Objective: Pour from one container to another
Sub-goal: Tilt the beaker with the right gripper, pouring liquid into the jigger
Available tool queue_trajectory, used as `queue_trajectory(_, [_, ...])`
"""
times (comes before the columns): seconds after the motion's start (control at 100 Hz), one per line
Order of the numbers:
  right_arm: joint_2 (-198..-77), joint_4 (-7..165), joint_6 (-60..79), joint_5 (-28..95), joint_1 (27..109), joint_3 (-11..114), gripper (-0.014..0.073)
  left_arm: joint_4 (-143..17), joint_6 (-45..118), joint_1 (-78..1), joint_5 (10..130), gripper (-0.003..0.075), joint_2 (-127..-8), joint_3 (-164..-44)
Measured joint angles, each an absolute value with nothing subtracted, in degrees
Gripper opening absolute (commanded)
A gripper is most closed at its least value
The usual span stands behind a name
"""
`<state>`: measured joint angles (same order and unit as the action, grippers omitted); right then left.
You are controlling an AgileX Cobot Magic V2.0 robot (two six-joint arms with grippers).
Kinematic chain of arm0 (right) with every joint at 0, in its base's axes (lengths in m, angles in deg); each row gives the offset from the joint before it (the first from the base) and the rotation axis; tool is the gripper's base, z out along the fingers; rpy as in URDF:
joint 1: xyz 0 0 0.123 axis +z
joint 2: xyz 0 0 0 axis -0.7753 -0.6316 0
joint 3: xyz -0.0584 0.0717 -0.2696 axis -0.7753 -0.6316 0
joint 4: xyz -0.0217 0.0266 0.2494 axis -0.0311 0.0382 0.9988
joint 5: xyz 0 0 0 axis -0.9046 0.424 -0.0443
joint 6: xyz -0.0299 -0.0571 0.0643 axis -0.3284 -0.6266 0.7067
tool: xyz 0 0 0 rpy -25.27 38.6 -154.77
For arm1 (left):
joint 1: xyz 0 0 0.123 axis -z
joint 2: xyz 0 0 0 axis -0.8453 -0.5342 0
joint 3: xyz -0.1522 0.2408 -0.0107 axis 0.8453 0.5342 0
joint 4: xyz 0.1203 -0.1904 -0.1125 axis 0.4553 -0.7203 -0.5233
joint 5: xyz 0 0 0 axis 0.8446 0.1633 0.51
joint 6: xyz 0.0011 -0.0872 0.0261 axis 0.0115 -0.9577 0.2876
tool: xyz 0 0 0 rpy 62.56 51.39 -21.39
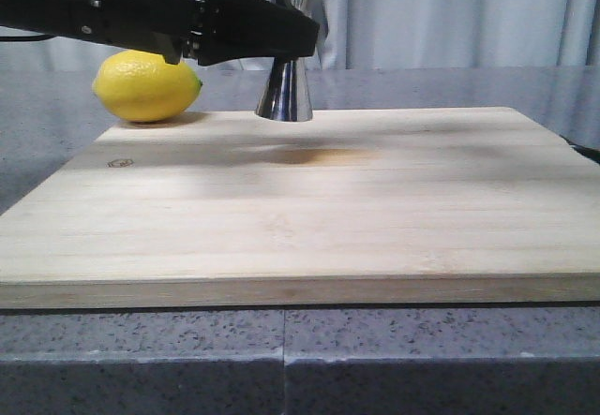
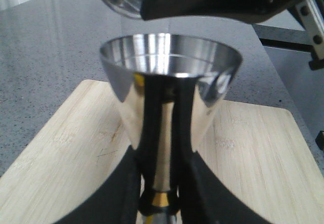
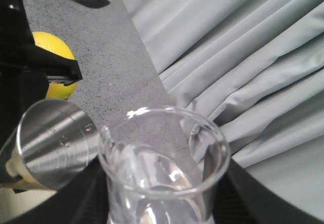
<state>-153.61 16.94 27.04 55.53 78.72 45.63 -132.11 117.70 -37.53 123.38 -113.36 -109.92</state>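
Left end effector (image 2: 159, 183) round shiny hourglass jigger (image 2: 169, 82)

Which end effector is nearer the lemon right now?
Left. The left end effector is shut on the jigger, which is held in the air above the cutting board, to the right of the lemon. The right end effector holds the glass beaker tilted above the jigger, farther off.
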Motion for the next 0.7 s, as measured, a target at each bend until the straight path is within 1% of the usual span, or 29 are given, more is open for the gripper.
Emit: queue_trajectory(0.7, [-153.61,13.46,27.04,56.10,78.72,45.63,0.0205,-131.88,117.70,-37.53,123.38,-0.0019,-113.36,-109.92])
